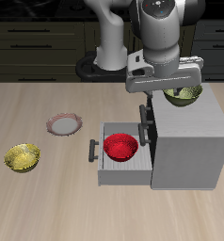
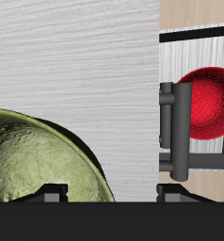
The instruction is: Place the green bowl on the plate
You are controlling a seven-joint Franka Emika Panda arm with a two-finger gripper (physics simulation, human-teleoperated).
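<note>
The green bowl [image 1: 186,94] sits on top of the grey cabinet [image 1: 194,141], near its back edge. In the wrist view the green bowl [image 2: 34,160] shows its olive patterned inside. My gripper [image 1: 178,88] hangs just above it, open. In the wrist view my gripper [image 2: 114,191] straddles the bowl's rim, with one fingertip [image 2: 54,188] over the bowl and the other [image 2: 176,189] outside it. The plate [image 1: 63,123], with a pinkish-brown rim and a pale centre, lies on the table beside the cabinet, apart from the gripper.
The cabinet's drawer [image 1: 106,165] is pulled open toward the plate and holds a red bowl [image 1: 120,146], which also shows in the wrist view [image 2: 208,102]. A golden-yellow bowl [image 1: 22,157] stands on the table nearer the front edge than the plate.
</note>
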